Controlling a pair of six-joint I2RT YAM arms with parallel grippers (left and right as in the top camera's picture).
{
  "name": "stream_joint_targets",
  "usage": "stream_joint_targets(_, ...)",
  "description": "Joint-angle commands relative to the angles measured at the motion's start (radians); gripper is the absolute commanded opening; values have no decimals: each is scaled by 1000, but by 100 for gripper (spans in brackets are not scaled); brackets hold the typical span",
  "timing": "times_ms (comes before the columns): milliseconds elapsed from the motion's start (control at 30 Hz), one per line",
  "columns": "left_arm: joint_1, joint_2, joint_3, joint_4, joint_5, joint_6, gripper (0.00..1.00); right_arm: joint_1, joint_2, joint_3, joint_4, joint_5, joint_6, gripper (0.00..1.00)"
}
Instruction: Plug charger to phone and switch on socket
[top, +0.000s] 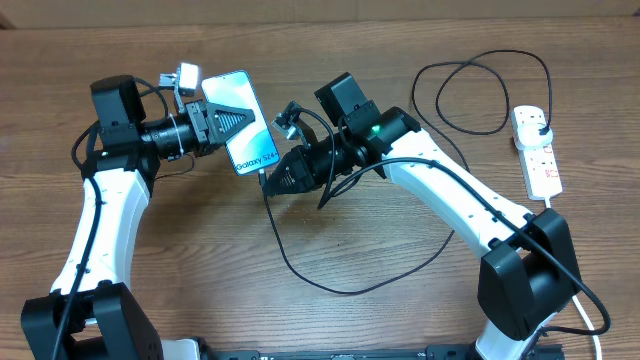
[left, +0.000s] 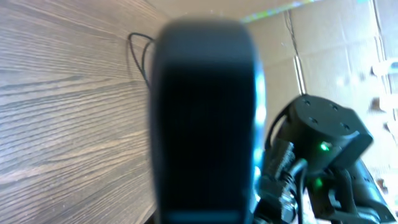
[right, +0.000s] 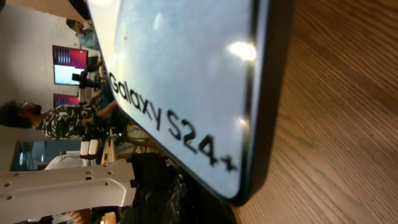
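My left gripper (top: 218, 122) is shut on the phone (top: 245, 125) and holds it tilted above the table, its cyan "Galaxy S24+" screen facing up. The phone's dark edge covers the middle of the left wrist view (left: 205, 124); its screen fills the right wrist view (right: 180, 81). My right gripper (top: 270, 181) is shut on the charger's connector end, right at the phone's lower edge. I cannot tell whether the tip is in the port. The black charger cable (top: 330, 288) loops over the table to its white plug (top: 540, 123), which sits in the white socket strip (top: 540, 160) at the far right.
The cable makes a wide loop at the back right (top: 480, 95) and a slack curve in the table's middle. The strip's thick white cord (top: 590, 310) runs off the front right. In the left wrist view the right arm (left: 323, 155) is close beside the phone.
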Motion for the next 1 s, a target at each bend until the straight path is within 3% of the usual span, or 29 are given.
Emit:
stream_joint_targets(0, -11, -31, 11, -3, 116, 85, 5, -5, -16, -2, 16, 5, 0, 4)
stream_joint_targets(233, -11, -31, 11, -8, 148, 136, 4, -11, -16, -2, 16, 4, 0, 4)
stream_joint_targets(467, -8, -31, 11, -12, 18, 143, 5, -24, -16, -2, 16, 3, 0, 4)
stream_joint_targets(633, -8, -31, 11, -74, -241, 142, 4, -24, -16, -2, 8, 30, -5, 4)
stream_joint_targets(767, -8, -31, 11, -176, -510, 121, 4, -17, -16, -2, -53, 175, -5, 4)
stream_joint_targets(800, -8, -31, 11, -204, -573, 114, 4, -14, -16, -2, -69, 222, -5, 7)
stream_joint_targets(967, 0, -30, 11, -288, -760, 101, 4, 12, -16, -2, -119, 484, -5, 48)
